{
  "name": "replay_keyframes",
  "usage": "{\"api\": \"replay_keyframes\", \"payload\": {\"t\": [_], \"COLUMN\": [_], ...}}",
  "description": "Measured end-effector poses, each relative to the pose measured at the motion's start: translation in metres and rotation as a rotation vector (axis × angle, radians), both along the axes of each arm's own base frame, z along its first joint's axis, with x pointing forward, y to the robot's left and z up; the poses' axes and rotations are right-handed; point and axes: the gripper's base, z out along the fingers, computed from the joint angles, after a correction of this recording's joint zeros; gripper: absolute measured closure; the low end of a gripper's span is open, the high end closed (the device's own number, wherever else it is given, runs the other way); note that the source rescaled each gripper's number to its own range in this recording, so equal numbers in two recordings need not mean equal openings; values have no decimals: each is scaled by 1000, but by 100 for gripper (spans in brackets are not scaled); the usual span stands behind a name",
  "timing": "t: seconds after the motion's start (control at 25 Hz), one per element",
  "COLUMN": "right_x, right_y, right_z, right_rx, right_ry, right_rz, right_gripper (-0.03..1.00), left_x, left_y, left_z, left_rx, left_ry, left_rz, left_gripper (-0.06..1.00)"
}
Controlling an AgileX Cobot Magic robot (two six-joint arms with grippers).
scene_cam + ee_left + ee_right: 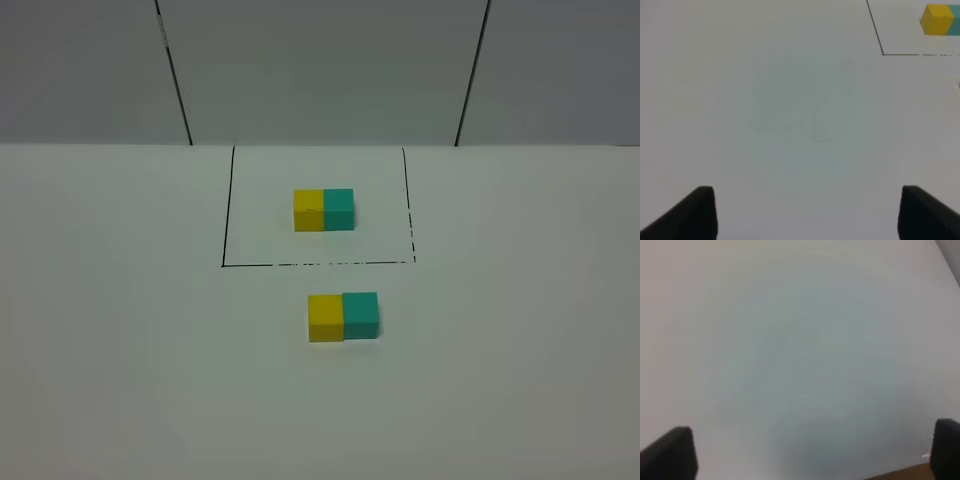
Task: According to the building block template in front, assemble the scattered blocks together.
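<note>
Both claws stand wide apart and grip nothing: the left claw (807, 212) shows two dark fingertips far from each other over bare white table (120, 350), and the right claw (812, 452) shows the same, with a brown strip at the frame's edge that may be the table's border. Neither arm appears in the high view, so both seem parked back toward the near edge, well apart from the blocks; my reading is that they are out of the way because nothing remains to hold.

Nearest the front edge, around the middle of the table, lie the scattered blocks: the yellow cube (325, 318) and the teal-green cube (360, 315) sit side by side and touching, yellow on the left. The teal one seems set a touch farther back than its partner, so the seam is not perfectly flush.

Farther toward the back edge, the building block template (323, 210) rests inside the thin black drawn rectangle (228, 205), yellow left and teal right. It serves as the pattern, and the near pair copies its order, so I judge the assembly essentially done.
</note>
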Motion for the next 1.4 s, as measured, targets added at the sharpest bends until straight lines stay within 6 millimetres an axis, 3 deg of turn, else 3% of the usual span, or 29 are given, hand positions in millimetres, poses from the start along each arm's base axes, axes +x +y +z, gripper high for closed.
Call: {"api": "replay_keyframes", "payload": {"t": [0.4,0.84,1.4], "right_x": [-31,-29,-29], "right_y": [3,3,2], "right_z": [-4,-5,-5], "right_rx": [-59,-57,-63], "right_ry": [-200,-211,-212], "right_rz": [47,120,104], "right_gripper": [12,19,19], "left_x": [0,0,0], "left_y": [0,0,0], "left_z": [0,0,0], "left_rx": [0,0,0], "left_ry": [0,0,0], "left_rz": [0,0,0], "left_gripper": [31,31,31]}}
